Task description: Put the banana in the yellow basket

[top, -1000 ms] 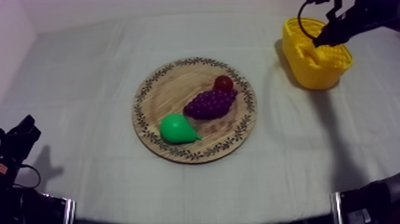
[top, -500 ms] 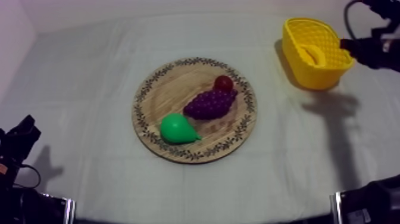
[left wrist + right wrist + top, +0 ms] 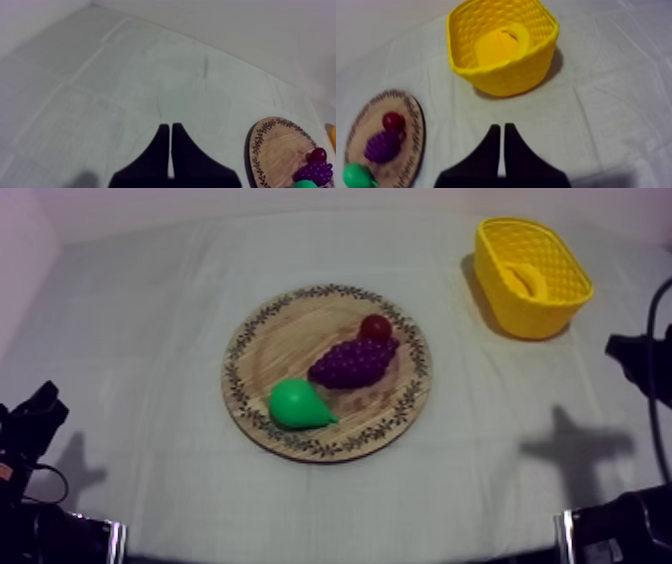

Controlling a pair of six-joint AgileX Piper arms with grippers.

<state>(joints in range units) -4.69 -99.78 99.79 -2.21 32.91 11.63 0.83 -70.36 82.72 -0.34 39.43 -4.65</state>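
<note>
Checking right gripper [image 3: 501,126]: fingers pressed together into a narrow wedge, clamped on nothing, over bare cloth [image 3: 616,115]. Straight ahead of the wedge, near but apart: basket [image 3: 503,75], upright, mouth up, walls solid, with a woven texture. Inside basket, lying on its floor: banana [image 3: 498,46], clear of both tools. Ahead and to the left of right gripper, well apart from basket: board [image 3: 411,145], flat on cloth. On board, toward the end nearest basket: small red fruit [image 3: 393,121]. Just beside it, closer to the tool: grapes [image 3: 382,146]. Closer again, near the board's rim: pear [image 3: 356,175].

Checking left gripper [image 3: 170,125]: fingers likewise together, tips meeting, clamped on nothing, over bare cloth. Ahead and to the right of left gripper, well apart: board, with small red fruit, grapes and pear on the part lying farthest to the tool's right.

Viewing from above: right arm [image 3: 645,368] to the side of basket, apart from it; left arm [image 3: 30,428] low at its own side, well apart from board. Touches nothing with either tool.
</note>
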